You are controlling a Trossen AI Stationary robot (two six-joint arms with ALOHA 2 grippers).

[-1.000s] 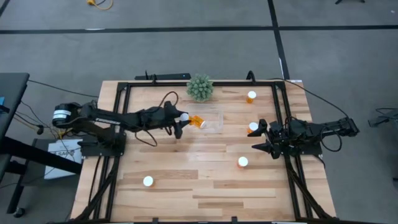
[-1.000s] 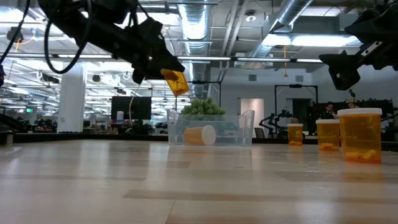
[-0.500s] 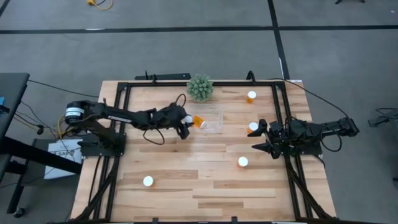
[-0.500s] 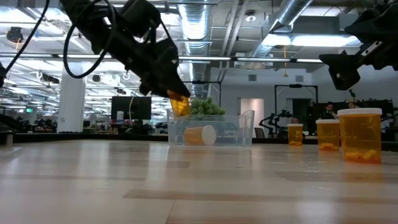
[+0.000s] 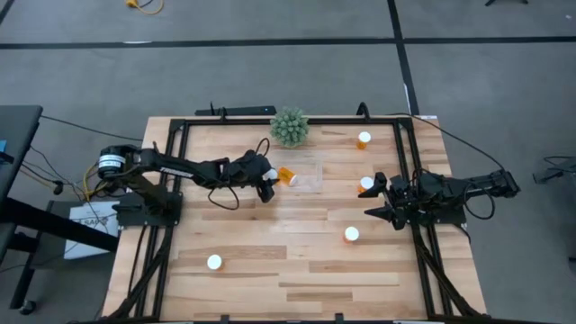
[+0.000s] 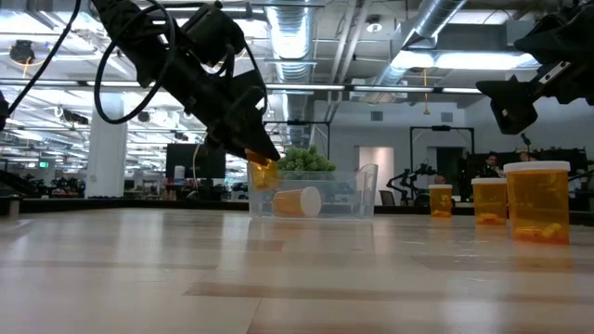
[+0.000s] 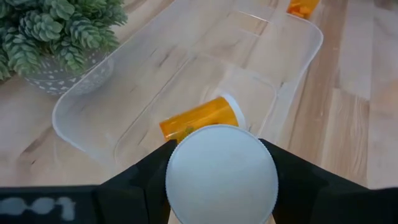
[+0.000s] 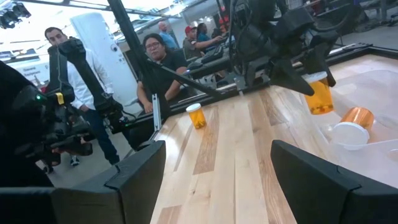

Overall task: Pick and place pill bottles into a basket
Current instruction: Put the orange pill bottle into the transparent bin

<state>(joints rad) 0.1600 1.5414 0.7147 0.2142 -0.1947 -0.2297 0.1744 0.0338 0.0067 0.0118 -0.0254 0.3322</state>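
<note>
Clear, low-walled rectangular plastic basket (image 7: 292, 68) held one translucent orange, white-capped pill bottle (image 7: 202, 118) lying sideways. Left gripper (image 5: 266, 183) fingers clamped a second bottle (image 6: 262, 173) over its rim. Right gripper (image 5: 376, 200) fingers spread, empty.

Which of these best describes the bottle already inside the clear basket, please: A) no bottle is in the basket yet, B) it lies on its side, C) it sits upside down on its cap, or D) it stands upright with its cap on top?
B: the bottle in the basket lies on its side on the basket floor, while the left hand holds another bottle at the basket's edge.
</note>
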